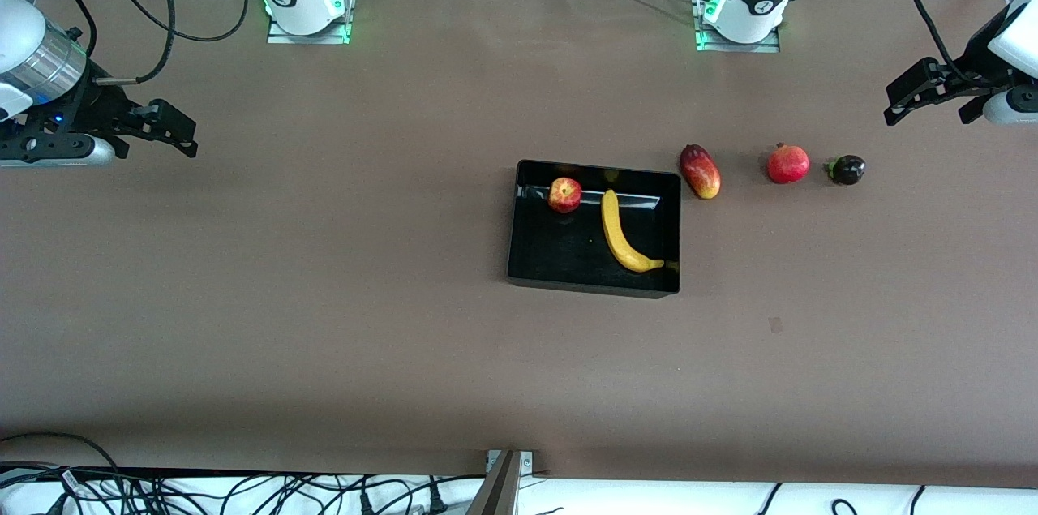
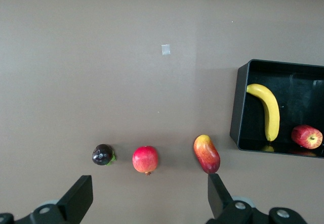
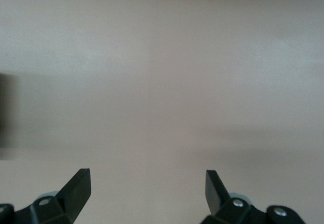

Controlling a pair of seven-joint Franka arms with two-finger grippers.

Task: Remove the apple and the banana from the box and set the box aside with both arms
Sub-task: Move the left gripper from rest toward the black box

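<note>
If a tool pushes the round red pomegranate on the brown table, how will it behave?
The round red pomegranate would probably roll, since it is nearly spherical and lies free on the flat brown table. Its smooth skin looks somewhat slippery. It seems rigid, with no dents showing.

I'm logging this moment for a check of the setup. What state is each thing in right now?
box: open-topped, flat on the table, holding two fruits.
apple: in the box, loose.
banana: lying in the box beside the apple.
mango: on the table beside the box.
pomegranate: on the table, untouched.
dark round fruit: on the table, at the left arm's end.
left gripper: open, empty, above the table.
right gripper: open, empty, over bare table.
</note>
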